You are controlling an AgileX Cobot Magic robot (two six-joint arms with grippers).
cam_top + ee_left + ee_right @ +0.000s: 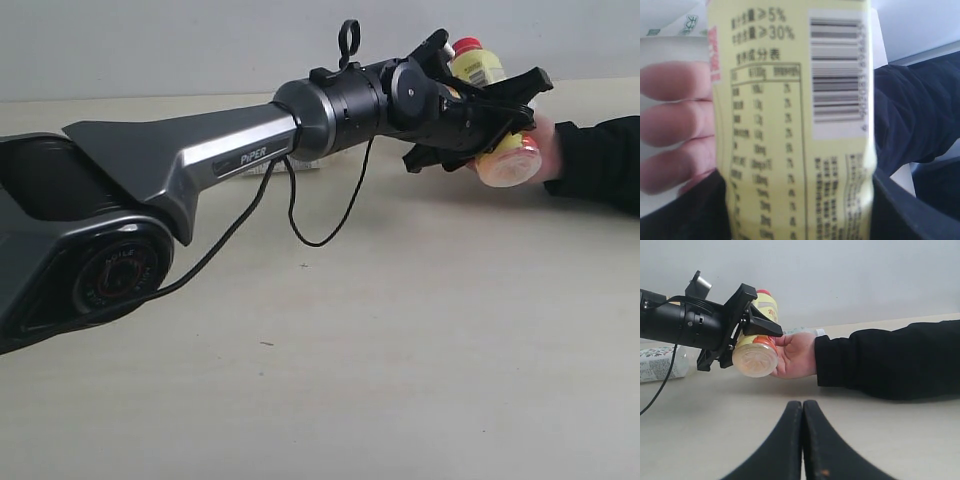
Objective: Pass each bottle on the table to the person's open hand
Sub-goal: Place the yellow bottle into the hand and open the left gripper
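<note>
My left gripper (500,110) reaches across to the right and is shut on the yellow bottle (480,68), which has a red cap (466,45). In the left wrist view the bottle's label (790,125) fills the frame between the dark fingers (685,212). The person's hand (797,355), with its black sleeve (890,360), touches the bottle's side, and its fingers (675,120) lie against it. The right gripper (802,407) is shut and empty, well above the table (865,430); the exterior view does not show it. A white-green labelled bottle (660,365) lies on the table. The red-labelled bottle is out of view.
The left arm's long grey body (170,160) spans the left half of the exterior view, with a black cable (320,235) hanging under it. A pale wall (200,40) stands behind the table. The sleeved forearm (600,160) lies along the right side.
</note>
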